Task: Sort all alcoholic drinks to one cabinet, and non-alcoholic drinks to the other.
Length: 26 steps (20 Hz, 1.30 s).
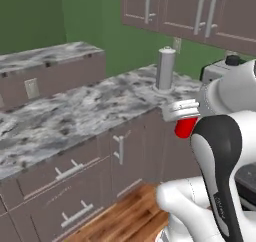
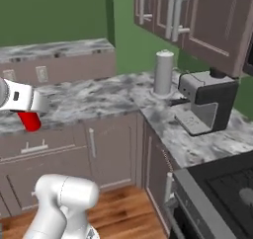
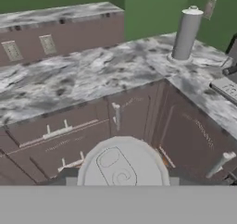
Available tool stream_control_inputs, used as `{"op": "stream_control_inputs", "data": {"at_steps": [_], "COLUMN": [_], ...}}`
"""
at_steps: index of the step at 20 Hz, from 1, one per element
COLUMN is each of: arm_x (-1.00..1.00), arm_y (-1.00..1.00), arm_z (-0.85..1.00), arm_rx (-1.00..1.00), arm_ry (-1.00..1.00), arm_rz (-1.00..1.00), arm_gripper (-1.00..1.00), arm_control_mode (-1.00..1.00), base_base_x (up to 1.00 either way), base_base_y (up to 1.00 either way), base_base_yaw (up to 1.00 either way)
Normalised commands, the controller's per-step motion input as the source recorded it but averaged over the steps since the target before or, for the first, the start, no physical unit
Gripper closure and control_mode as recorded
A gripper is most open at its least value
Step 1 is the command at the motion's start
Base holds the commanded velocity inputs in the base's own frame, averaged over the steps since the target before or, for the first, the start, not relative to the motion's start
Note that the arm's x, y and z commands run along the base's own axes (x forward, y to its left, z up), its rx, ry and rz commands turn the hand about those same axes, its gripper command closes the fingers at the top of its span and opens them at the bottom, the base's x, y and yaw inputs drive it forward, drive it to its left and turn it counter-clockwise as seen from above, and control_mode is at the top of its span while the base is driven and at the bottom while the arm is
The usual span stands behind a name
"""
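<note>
My gripper (image 1: 184, 120) is shut on a small red can (image 1: 186, 128), one of the non-alcoholic drinks. It holds the can in the air in front of the counter's corner, above the floor. From the right base the can (image 2: 30, 121) hangs below the white hand, gripper (image 2: 28, 113), at the far left. The hand view looks down on the can's grey lid (image 3: 122, 165), with its pull tab, between the fingers. Wall cabinets (image 1: 200, 11) (image 2: 197, 16) hang shut above the counter. The alcoholic drinks are out of view.
A marble L-shaped counter (image 1: 85, 111) runs over shut base cabinets (image 3: 134, 116) with bar handles. A tall grey canister (image 1: 165, 68) (image 2: 164, 72) (image 3: 186, 33) stands in the corner. A coffee machine (image 2: 205, 102) and a stovetop (image 2: 232, 183) lie to the right.
</note>
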Motion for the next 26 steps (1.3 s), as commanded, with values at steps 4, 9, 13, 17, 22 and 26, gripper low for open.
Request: {"op": "stream_control_inputs", "data": {"at_steps": [4,9,13,17,22,26], "arm_x": [0.00,0.00,0.00,0.00,0.00,0.00], "arm_y": [0.00,0.00,0.00,0.00,0.00,0.00], "arm_z": [0.00,0.00,0.00,0.00,0.00,0.00], "arm_rx": [0.00,0.00,0.00,0.00,0.00,0.00], "arm_ry": [0.00,0.00,0.00,0.00,0.00,0.00], "arm_rz": [0.00,0.00,0.00,0.00,0.00,0.00], "arm_gripper": [1.00,1.00,1.00,1.00,1.00,1.00], "arm_control_mode": [1.00,1.00,1.00,1.00,1.00,1.00], "base_base_x": [0.00,0.00,0.00,0.00,0.00,0.00], "base_base_y": [0.00,0.00,0.00,0.00,0.06,0.13], "base_base_yaw": [0.86,0.89,0.90,0.91,0.89,0.84]}}
